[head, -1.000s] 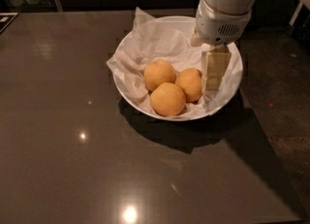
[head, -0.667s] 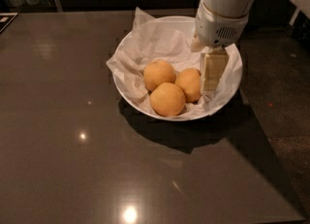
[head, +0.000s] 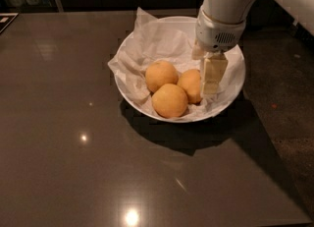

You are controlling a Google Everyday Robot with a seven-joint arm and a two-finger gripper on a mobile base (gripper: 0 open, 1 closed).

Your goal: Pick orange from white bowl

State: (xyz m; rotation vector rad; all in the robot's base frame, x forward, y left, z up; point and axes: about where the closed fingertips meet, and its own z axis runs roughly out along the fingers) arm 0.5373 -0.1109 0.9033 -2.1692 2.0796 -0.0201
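Pale and cream-coloured, the 2-finger pincer (head: 213,75) hung almost straight down from the white robot arm (head: 223,5), lowered inside the bowl toward its right half. It was partly open, and nothing could be seen held in it.

Its nearest target was the round, matte yellow-orange fruit (head: 190,86) on the right of a cluster of 3. That orange lay just beside the pincer, on its picture-left side, close enough that touching or a thin gap could not be told apart. Being round, it offered no long axis to line up with. By my judgement the coming move turned on a short sideways shift to the left, so that the pincer would straddle the fruit and not stand beside it.

A 2nd orange (head: 170,100) sat in front, touching the 1st, and a 3rd (head: 161,75) sat behind and to the left. Both neighbours crowded the target's left side, which could hamper a clean closing.

All 3 rested in the wide, shallow, glossy white bowl (head: 234,87), lined with crumpled white paper (head: 157,44) that spilled over the left rim. The bowl stood on a dark, glossy brown table (head: 73,147).
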